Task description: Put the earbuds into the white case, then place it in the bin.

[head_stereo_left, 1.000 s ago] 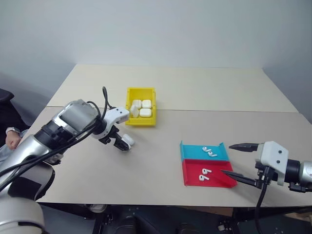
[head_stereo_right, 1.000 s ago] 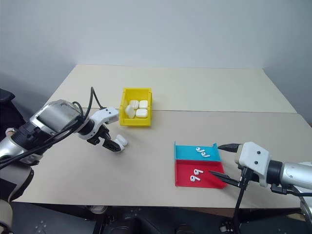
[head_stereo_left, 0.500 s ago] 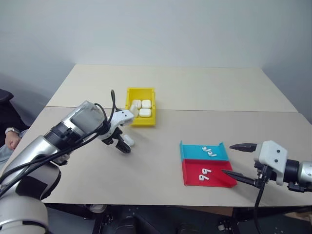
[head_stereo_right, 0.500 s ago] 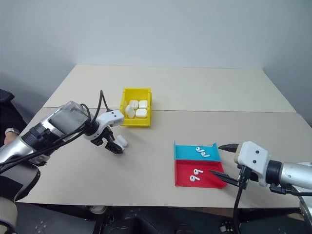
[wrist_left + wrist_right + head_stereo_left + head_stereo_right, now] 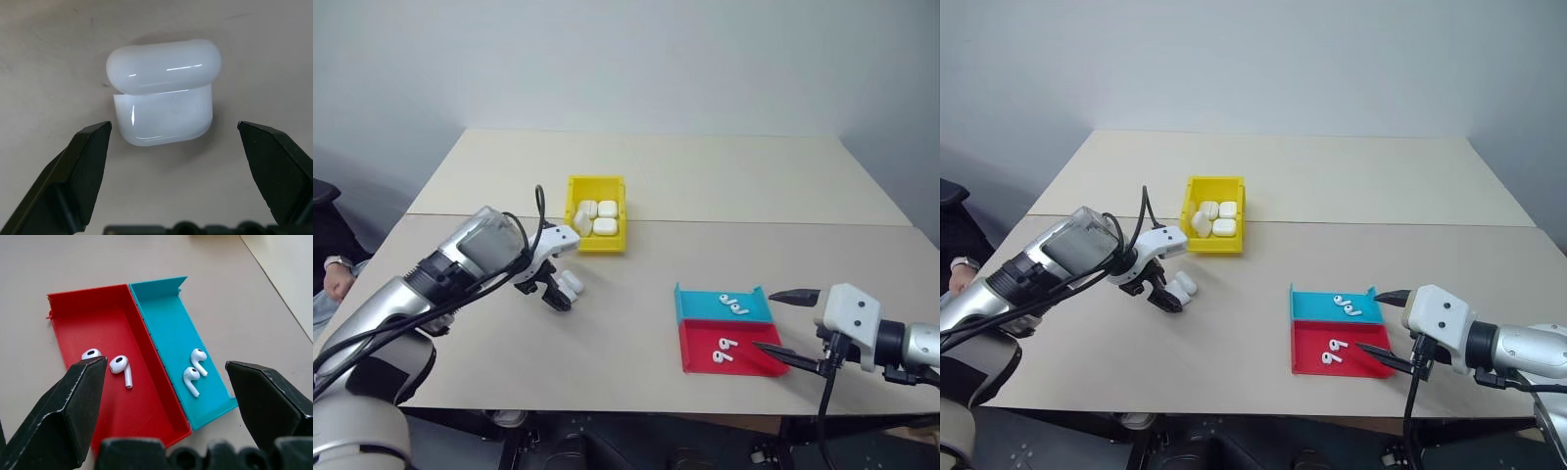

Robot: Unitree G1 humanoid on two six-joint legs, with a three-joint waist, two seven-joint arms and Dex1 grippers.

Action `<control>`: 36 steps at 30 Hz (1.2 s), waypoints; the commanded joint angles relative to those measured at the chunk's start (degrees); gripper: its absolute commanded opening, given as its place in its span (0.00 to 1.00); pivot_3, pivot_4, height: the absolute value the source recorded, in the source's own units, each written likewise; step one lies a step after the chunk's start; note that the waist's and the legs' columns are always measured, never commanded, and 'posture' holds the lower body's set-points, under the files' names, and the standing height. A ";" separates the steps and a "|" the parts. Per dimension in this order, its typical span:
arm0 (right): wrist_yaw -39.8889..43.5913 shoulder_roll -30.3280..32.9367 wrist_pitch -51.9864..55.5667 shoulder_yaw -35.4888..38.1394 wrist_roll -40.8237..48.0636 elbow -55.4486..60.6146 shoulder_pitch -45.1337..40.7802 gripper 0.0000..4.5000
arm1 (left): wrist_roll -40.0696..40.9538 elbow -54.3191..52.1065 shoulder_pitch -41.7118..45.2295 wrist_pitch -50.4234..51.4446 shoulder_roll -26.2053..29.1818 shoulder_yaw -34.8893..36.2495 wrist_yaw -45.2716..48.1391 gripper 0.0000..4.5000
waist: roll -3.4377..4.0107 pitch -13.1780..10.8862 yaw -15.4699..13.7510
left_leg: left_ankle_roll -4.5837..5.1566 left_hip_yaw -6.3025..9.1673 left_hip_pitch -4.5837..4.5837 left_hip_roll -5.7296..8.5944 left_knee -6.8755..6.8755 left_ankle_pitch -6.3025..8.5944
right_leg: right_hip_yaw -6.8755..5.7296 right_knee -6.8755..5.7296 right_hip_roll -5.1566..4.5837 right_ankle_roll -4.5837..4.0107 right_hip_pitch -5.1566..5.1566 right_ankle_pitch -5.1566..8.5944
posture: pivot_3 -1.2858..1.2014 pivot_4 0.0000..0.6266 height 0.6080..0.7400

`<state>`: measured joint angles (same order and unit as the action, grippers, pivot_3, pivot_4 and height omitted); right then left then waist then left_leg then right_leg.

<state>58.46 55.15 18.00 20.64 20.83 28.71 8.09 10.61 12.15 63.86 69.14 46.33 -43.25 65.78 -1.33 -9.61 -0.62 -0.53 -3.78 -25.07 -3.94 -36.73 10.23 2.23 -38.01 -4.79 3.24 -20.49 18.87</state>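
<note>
The left claw [image 5: 173,147] is spread apart, pointed down over the white case [image 5: 164,93], which lies on the table [image 5: 705,176], untouched. The right claw [image 5: 164,382] is likewise apart beside the tray [image 5: 146,362] carrying the earbuds [image 5: 193,372]. The bin [image 5: 597,240] is seen near the case.

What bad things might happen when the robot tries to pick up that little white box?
The white case is glossy and rounded, so it might squirt out from the left gripper when its open fingers pinch it. It already looks open, so a squeeze might snap the lid shut before any earbuds go in. They still lie in the tray.
</note>
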 commanded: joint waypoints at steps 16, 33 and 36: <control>-0.40 0.39 -0.55 -0.13 -2.23 -0.10 -0.32 1.00 | -2.57 1.76 -0.52 -0.63 -1.44 2.62 -0.24 1.00 | 0.00 0.00 0.00 | 0.00 0.01 -0.01 0.00 -0.01 0.00 | -0.01 -0.01 0.00 0.00 0.00 0.00 | 0.52 0.24 1.00; -0.42 0.10 -1.52 -1.82 -3.88 -1.48 -1.67 1.00 | -4.02 3.63 -1.11 -3.17 -1.24 3.93 0.31 0.53 | 0.00 0.00 0.01 | 0.00 0.01 -0.01 0.00 -0.03 0.00 | -0.02 -0.03 0.00 0.00 0.00 0.00 | 0.52 0.24 1.00; -0.44 0.10 -1.78 -1.71 -3.97 -1.33 -1.69 1.00 | -3.88 2.59 -1.44 -2.26 -0.26 4.62 0.65 0.53 | 0.00 0.00 0.08 | 0.00 0.01 -0.01 0.00 -0.03 0.00 | -0.01 -0.03 0.00 0.00 0.00 0.00 | 0.52 0.24 1.00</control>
<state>58.46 55.14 17.46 18.39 16.85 26.55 7.06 7.05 15.73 62.23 66.51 44.94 -40.96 66.03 -1.33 -9.61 -0.54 -0.53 -3.77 -25.07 -3.94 -36.77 10.23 2.22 -38.04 -4.79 3.24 -20.49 18.87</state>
